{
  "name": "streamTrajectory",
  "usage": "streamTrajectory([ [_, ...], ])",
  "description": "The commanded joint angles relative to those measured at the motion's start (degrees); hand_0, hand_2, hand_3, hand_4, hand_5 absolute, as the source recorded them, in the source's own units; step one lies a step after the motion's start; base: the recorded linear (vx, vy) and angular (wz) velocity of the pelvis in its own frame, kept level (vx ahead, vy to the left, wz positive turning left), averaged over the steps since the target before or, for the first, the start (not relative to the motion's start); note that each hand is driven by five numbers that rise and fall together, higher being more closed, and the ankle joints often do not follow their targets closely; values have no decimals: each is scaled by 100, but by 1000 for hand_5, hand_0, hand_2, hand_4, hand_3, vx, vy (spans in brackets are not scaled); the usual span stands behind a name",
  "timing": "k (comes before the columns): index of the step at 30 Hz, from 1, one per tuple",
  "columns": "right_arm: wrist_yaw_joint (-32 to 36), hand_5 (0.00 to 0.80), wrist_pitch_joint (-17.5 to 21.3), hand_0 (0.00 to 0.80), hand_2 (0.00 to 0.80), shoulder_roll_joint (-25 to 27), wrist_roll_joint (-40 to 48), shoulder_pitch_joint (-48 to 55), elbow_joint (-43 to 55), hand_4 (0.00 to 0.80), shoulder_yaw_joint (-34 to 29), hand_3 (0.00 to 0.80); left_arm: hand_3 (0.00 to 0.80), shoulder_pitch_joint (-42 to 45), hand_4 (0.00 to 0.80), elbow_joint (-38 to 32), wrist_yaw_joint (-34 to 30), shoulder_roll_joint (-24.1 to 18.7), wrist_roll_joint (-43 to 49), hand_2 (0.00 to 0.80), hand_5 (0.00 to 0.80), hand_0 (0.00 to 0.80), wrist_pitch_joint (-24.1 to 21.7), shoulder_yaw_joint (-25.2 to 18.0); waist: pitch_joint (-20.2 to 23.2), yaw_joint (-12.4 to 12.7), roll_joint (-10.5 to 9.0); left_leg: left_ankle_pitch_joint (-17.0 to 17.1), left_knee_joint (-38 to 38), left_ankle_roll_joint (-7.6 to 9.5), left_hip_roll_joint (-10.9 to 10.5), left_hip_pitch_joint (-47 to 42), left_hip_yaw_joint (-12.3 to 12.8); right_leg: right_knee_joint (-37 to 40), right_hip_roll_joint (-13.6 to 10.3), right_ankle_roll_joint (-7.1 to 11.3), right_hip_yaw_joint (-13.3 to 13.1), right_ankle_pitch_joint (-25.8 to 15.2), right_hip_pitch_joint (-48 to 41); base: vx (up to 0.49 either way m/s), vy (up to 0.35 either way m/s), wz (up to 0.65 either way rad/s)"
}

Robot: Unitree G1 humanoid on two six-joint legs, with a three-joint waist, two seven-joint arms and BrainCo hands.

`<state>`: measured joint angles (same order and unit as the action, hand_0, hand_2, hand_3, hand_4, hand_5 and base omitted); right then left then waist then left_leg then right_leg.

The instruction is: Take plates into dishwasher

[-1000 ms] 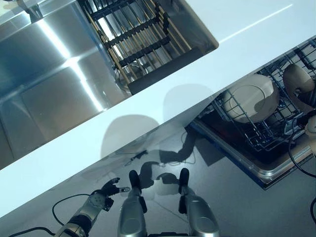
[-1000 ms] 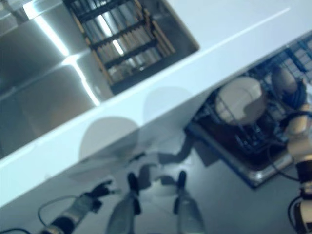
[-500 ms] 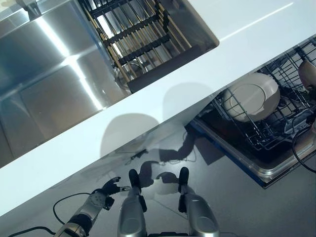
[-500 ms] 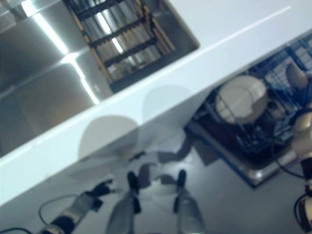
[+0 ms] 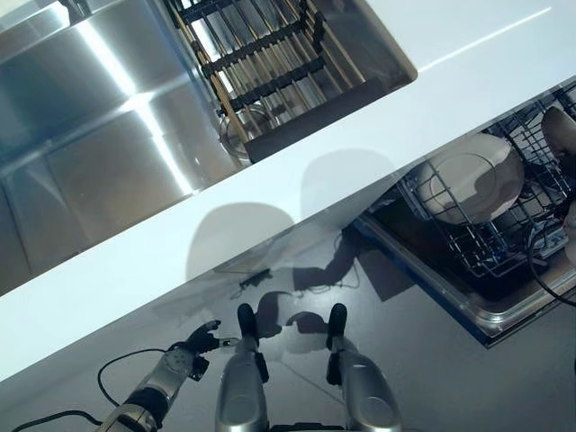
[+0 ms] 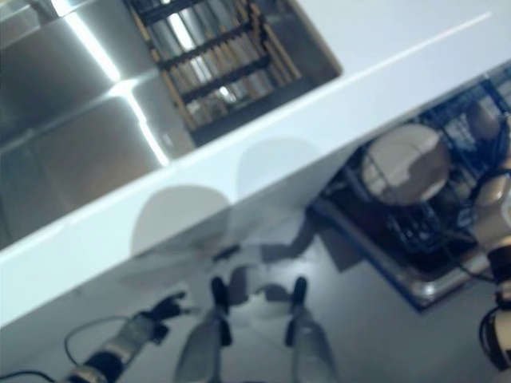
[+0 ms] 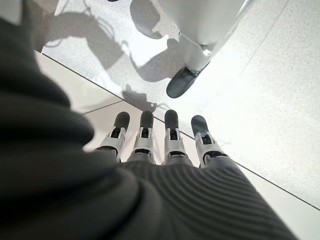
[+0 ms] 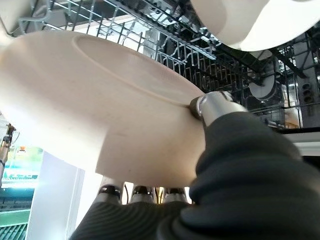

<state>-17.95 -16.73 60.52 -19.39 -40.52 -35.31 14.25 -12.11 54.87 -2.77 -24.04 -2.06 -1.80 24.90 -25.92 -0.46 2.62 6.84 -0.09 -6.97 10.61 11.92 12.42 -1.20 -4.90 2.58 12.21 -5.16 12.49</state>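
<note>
My right hand (image 8: 220,130) is shut on a cream plate (image 8: 100,110), thumb on its face and fingers (image 8: 135,192) under its rim. It holds the plate (image 5: 560,133) over the far right of the open dishwasher rack (image 5: 486,247). Another cream plate (image 5: 472,184) stands tilted in the rack's wires. In the right wrist view the rack (image 8: 165,45) lies just past the held plate and a second pale dish (image 8: 250,20) shows beyond. My left hand (image 5: 193,345) hangs low near the floor, open and empty, its fingers (image 7: 170,132) straight.
A white counter (image 5: 297,193) runs across, over the dishwasher. A steel sink (image 5: 81,144) lies behind it with a dark slatted drying rack (image 5: 261,58) in it. The dishwasher's door edge (image 5: 468,301) juts out over the grey floor (image 5: 432,369).
The whole picture has shifted a little to the right, so the camera moved. The held plate has gone slightly farther toward the rack's right end. The left hand has not moved.
</note>
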Motion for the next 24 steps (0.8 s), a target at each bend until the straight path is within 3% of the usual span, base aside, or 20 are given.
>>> streamTrajectory([
  [1, -105, 800, -192, 800, 800, 187, 240, -533, -27, 800, 180, 800, 0, -83, 0, 31, -8, -63, -225, 0, 0, 0, 4, 302, 89, 119, -49, 332, 195, -11, 134, 585, -267, -1274, 54, -220, 248, 878, 404, 0, 0, 0],
  [13, -8, 800, -638, 800, 800, -208, 1001, -933, -495, 800, 263, 800, 0, -180, 0, 67, 12, 33, -282, 0, 0, 0, 3, 373, 53, 153, 38, 339, 240, -8, 116, 583, -261, -1401, 20, -257, 244, 918, 499, 0, 0, 0],
  [24, -54, 800, -638, 800, 800, -146, 1253, -1127, -1104, 800, 355, 800, 0, -113, 0, 20, 43, 19, -333, 0, 0, 0, 32, 354, 88, 185, 106, 322, 230, 8, 108, 531, -199, -1465, -57, -259, 252, 931, 501, 0, 0, 0],
])
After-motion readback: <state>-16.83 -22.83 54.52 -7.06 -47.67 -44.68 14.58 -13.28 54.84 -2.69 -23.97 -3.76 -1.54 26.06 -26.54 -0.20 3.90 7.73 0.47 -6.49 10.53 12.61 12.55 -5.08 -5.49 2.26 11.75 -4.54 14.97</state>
